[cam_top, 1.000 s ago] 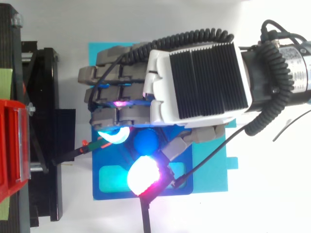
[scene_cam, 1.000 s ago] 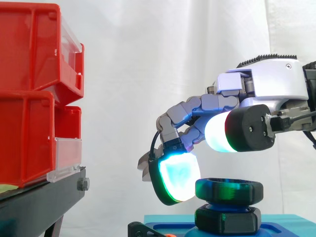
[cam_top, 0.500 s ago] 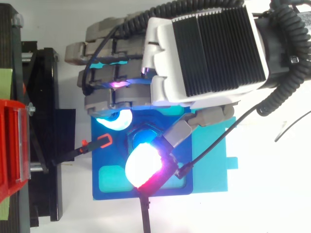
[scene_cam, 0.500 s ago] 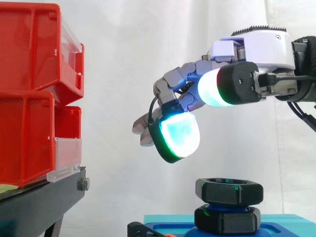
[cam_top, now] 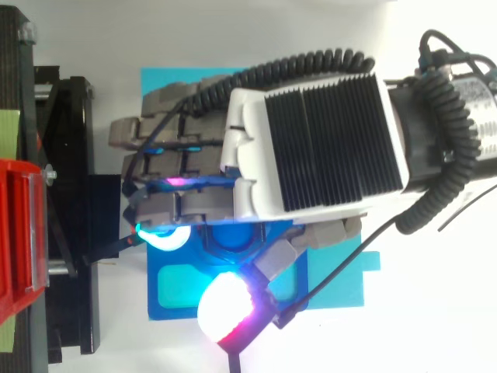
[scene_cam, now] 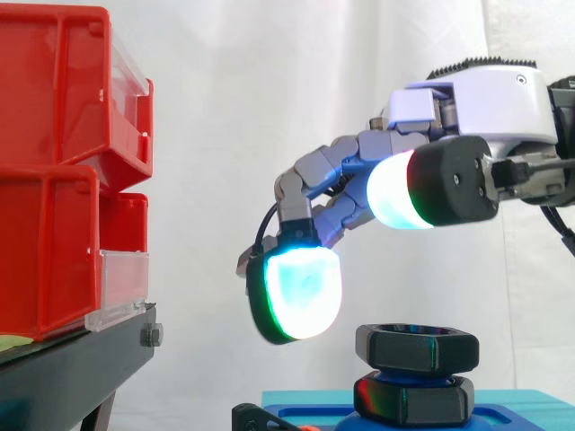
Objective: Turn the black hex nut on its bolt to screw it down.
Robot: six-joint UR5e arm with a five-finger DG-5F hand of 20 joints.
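The black hex nut [scene_cam: 416, 347] sits on its blue bolt [cam_top: 231, 235], just above a second black hex piece [scene_cam: 413, 400] on the blue fixture plate [cam_top: 175, 289]. My hand [scene_cam: 467, 103] hovers over it, fingers loosely spread and holding nothing, with one glowing pad [scene_cam: 296, 294] near the nut's left edge but apart. I judge I'm between grips. Next I need to lower, close pads on opposite flats, then twist. The plate rests on a cyan base [cam_top: 345, 276]. Red bins [scene_cam: 54, 180] stand on a black stand [scene_cam: 72, 368] well to the side, with a white curtain [scene_cam: 269, 90] behind.
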